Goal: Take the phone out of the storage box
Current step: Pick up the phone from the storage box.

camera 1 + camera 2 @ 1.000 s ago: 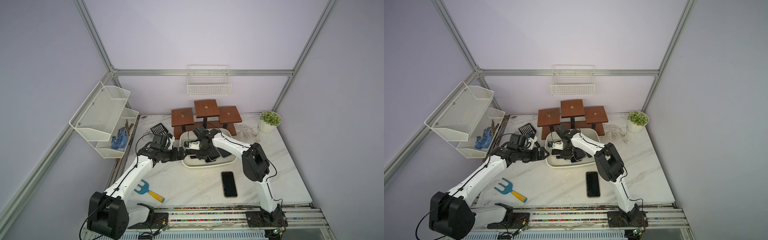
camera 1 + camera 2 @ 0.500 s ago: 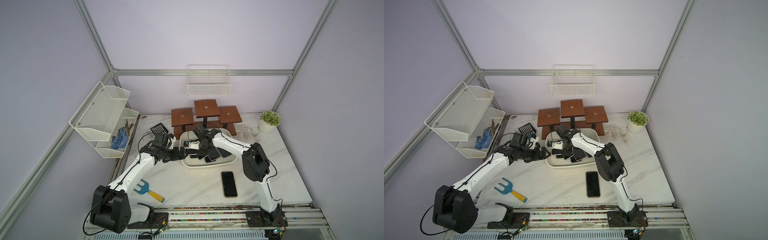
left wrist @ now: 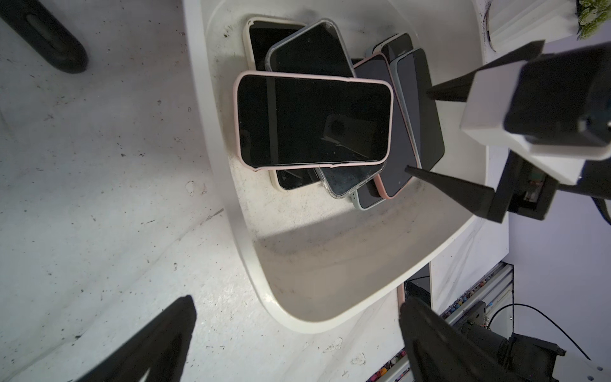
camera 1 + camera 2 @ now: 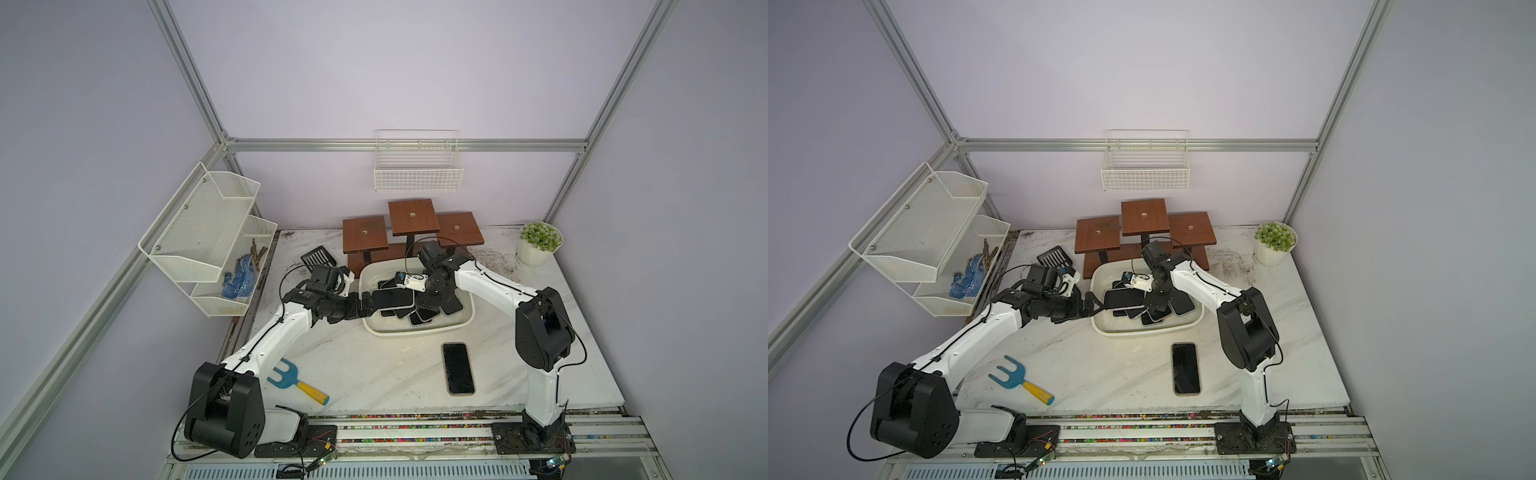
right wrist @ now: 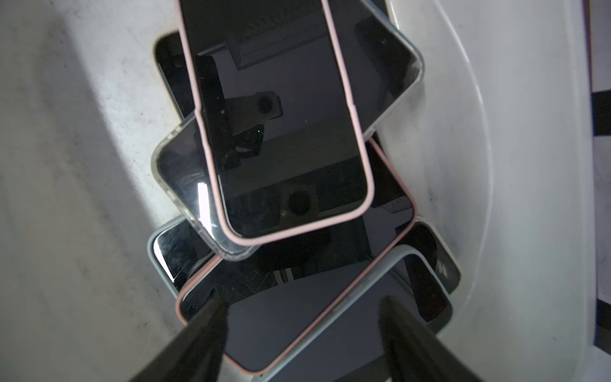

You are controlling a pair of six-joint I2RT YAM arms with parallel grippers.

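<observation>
The storage box [image 4: 415, 332], a shallow white tub [image 4: 1142, 332], holds a loose pile of several phones. The topmost phone [image 3: 312, 120] has a pink case and lies screen up [image 5: 277, 132]. My left gripper [image 3: 297, 304] is open at the tub's left rim [image 4: 365, 302], touching no phone. My right gripper [image 5: 302, 301] is open just above the pile's right side [image 4: 432, 303], its fingers astride a pink-edged phone [image 5: 291, 297] and a pale-blue-cased one [image 5: 363, 317]. It holds nothing. Another phone [image 4: 457, 368] lies on the marble in front of the tub.
A blue garden fork [image 4: 297, 378] with a yellow handle lies front left. Three brown wooden stands [image 4: 411, 218] are right behind the tub, a black slotted scoop [image 4: 318, 257] to its left and a potted plant [image 4: 540, 241] back right. On the walls hang a wire basket [image 4: 417, 174] and a mesh shelf [image 4: 208, 232].
My left gripper has barely moved, staying at the tub's rim. The right arm stays over the pile but has shifted to the right and risen a little.
</observation>
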